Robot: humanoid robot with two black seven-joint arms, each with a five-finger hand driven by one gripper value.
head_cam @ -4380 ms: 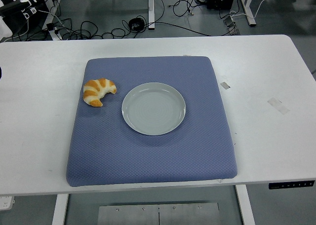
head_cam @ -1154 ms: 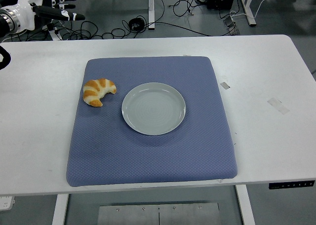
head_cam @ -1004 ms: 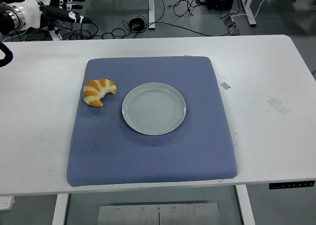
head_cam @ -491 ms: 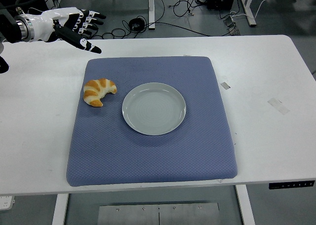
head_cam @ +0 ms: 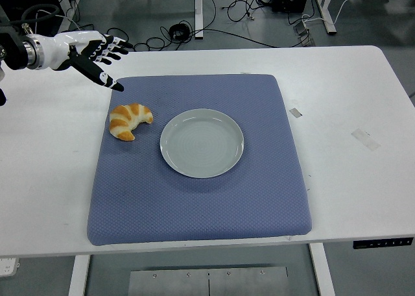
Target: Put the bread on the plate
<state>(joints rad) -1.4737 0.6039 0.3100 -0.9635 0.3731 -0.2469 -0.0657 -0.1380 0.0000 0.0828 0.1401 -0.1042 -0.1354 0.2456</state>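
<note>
**Croissant and plate, side by side on the mat**

So the bread (head_cam: 130,120) is a croissant, golden-orange with pale cream stripes, curved like a crescent. It's lying flat on the blue mat, with its two tips pointing toward roughly 4 o'clock, so the hollow of the curve faces the plate. Nothing is touching it.

The plate (head_cam: 201,143) is round, pale grey-green and glossy, with a shallow raised rim and nothing on it. It sits flat near the middle of the mat. The croissant lies at about the plate's 10 o'clock, just beside the rim with a small gap between them.
</note>
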